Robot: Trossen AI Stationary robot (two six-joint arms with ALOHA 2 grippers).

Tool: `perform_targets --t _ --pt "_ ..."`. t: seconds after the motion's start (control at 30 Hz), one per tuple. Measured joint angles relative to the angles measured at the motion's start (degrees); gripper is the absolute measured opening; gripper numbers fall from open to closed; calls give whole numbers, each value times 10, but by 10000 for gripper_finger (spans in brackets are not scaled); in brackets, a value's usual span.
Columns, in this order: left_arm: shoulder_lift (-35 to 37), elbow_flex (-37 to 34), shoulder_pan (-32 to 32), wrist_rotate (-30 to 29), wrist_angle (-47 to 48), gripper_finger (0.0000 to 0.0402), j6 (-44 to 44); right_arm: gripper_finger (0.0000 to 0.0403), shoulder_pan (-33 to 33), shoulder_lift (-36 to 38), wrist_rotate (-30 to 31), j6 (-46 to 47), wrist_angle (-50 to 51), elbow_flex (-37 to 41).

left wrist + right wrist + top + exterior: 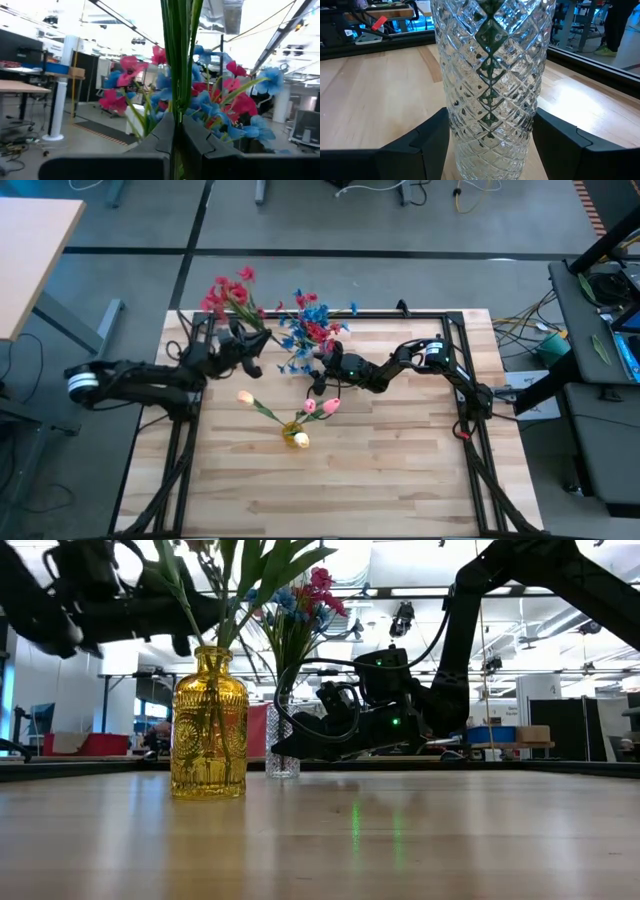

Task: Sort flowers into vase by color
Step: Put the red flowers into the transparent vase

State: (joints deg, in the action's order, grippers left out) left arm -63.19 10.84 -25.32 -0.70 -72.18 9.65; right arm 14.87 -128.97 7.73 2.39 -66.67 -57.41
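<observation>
Surroundings of the work table

A tan desk [30,255] is seen at ten o'clock of the wooden table [400,470]; cables [530,330] are strewn at three o'clock.

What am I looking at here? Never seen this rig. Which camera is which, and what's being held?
Two dark robot arms at a wooden table. One camera looks straight down, one sits at table height, and one rides on each wrist. The left gripper is shut on green flower stems, with red flowers at their top. The right gripper straddles a clear glass vase holding mixed blue and red flowers; its fingers stand beside the glass. A yellow vase holds the pink and cream tulips.
</observation>
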Motion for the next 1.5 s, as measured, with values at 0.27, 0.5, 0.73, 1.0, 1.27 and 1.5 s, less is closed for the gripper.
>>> perform_targets --t 0.27,0.5,0.73,1.0,1.27,1.5 --pt "-143 25 0 17 -125 0 -15 240 0 0 0 0 0 0" --pt "-193 32 -1 18 -177 0 -31 238 0 0 0 1 0 0" --pt "-205 43 -1 18 -177 0 -45 237 0 0 0 3 0 0" --pt "-188 41 -3 18 -150 0 -47 237 0 0 0 7 0 0" --pt "-161 41 -6 18 -106 0 -53 236 0 0 0 6 0 0" --pt "-138 41 -7 18 -74 0 -72 236 0 0 0 6 1 0"
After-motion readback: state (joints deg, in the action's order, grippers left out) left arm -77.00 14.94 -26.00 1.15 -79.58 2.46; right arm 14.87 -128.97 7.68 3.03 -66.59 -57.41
